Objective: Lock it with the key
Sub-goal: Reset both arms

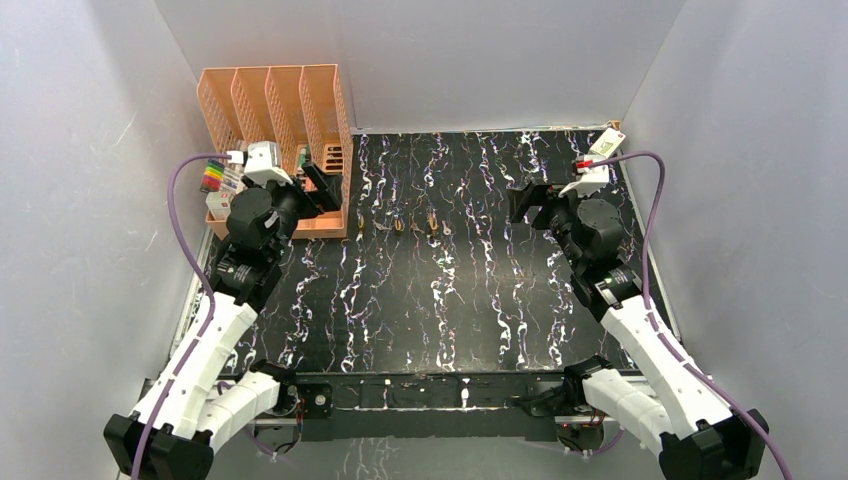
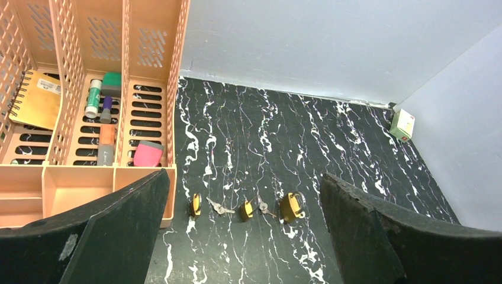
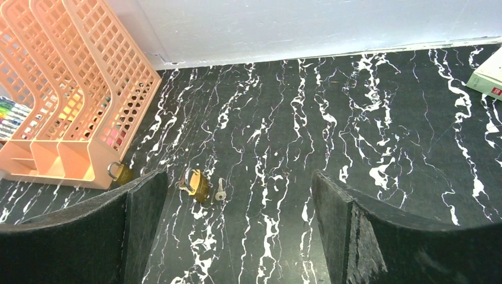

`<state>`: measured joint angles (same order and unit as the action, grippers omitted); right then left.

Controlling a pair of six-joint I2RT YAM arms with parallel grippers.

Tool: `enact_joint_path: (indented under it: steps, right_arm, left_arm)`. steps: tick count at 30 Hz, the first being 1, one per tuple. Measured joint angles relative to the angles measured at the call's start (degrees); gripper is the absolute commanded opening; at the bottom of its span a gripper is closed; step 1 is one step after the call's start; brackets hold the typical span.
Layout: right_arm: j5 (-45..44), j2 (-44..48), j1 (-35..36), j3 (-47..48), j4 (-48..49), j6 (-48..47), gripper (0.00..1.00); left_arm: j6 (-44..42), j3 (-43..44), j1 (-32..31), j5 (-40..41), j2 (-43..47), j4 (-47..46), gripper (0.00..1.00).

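Three small brass padlocks lie in a row on the black marbled table: one (image 2: pixel 195 205) beside the organizer's corner, a middle one (image 2: pixel 245 210), and a larger one (image 2: pixel 290 206). Between them lie two silver keys (image 2: pixel 220 207) (image 2: pixel 264 207). From above the row (image 1: pixel 400 226) sits mid-table at the back. In the right wrist view I see a padlock (image 3: pixel 197 184) with a key (image 3: pixel 221 189) beside it and another padlock (image 3: pixel 121 172) by the organizer. My left gripper (image 2: pixel 244 195) hovers open near the row's left end. My right gripper (image 3: pixel 238 177) hovers open to the row's right. Neither holds anything.
An orange slotted desk organizer (image 1: pixel 290 120) stands at the back left, holding a notebook (image 2: pixel 35 100), markers and erasers. A pack of coloured markers (image 1: pixel 215 178) sits in its leftmost slot. A small white box (image 1: pixel 607 143) sits in the back right corner. Grey walls enclose the table.
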<state>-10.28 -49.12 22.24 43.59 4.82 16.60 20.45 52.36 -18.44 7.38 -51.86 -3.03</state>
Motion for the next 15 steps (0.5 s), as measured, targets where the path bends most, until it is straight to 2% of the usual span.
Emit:
enact_joint_path:
  steps: [15]
  right_arm:
    - [3.28,-0.83,0.0,0.22,-5.4,0.17,0.98]
  left_arm:
    - [1.09,0.24,0.0,-0.61,3.08,1.55,0.98]
